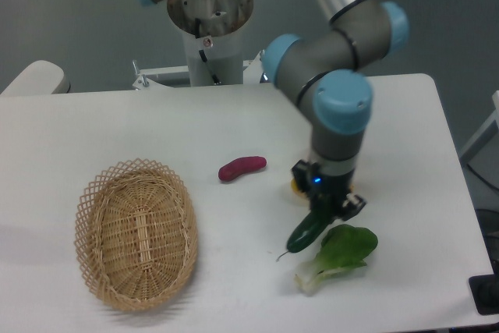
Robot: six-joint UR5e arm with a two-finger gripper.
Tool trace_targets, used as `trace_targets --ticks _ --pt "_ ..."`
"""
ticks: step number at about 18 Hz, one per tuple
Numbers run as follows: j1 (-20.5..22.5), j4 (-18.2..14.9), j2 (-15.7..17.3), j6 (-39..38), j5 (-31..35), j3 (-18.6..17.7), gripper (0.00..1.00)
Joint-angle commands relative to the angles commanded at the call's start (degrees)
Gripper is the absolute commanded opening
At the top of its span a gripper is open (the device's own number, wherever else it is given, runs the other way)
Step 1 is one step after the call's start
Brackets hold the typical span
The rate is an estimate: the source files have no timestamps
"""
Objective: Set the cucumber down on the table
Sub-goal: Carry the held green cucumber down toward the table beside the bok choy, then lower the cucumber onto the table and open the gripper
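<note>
At the left of the table (234, 115) stands an oval wicker basket (136, 232). It is upright, its open side facing up, and nothing is visible inside it.

Right of the basket, near the centre of the table, lies a purple sweet potato (242, 168). It rests flat on the white surface, well apart from the basket and from the arm.

Further right, the arm (335, 76) reaches down from the upper part of the view, with its wrist pointing at the table. The end effector (326, 210) hangs below the wrist. It is closed around the upper end of the cucumber (308, 232). The fingers themselves are largely hidden by the wrist body, so the exact width between them cannot be read.

The cucumber extends down and to the left from the end effector, tilted. Its thin stem tail points toward the table at the lower left. Whether the lower end touches the table cannot be told.

Just right of the cucumber lies a bok choy (339, 253), flat on the table, leaves to the right, white base to the lower left. It lies just beside the cucumber.
</note>
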Motion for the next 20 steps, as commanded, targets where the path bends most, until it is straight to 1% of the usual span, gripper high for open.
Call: trace_targets --ticks 2,3,9,14,15,16,17,19,20 --pt "-1.14 2.72 -0.7 2.19 0.18 -1.41 0.26" --pt "-1.67 3.0 -1.14 2.81 0.18 -1.68 0.25" --pt "-2.64 3.09 -4.4 4.05 0.27 -2.29 0.26" --pt "-2.38 2.91 -4.93 3.61 0.09 -3.08 0.26" --pt "-2.46 2.91 -4.93 3.61 0.09 -3.08 0.28" --pt "-2.46 3.0 -4.93 3.78 0.09 -3.08 0.35" --pt "-2.38 3.0 -4.84 3.7 0.18 -3.0 0.5" --pt "-2.37 2.82 -4.66 3.35 0.18 -2.12 0.99" --pt "-2.29 2.82 -4.32 2.74 0.26 -2.03 1.0"
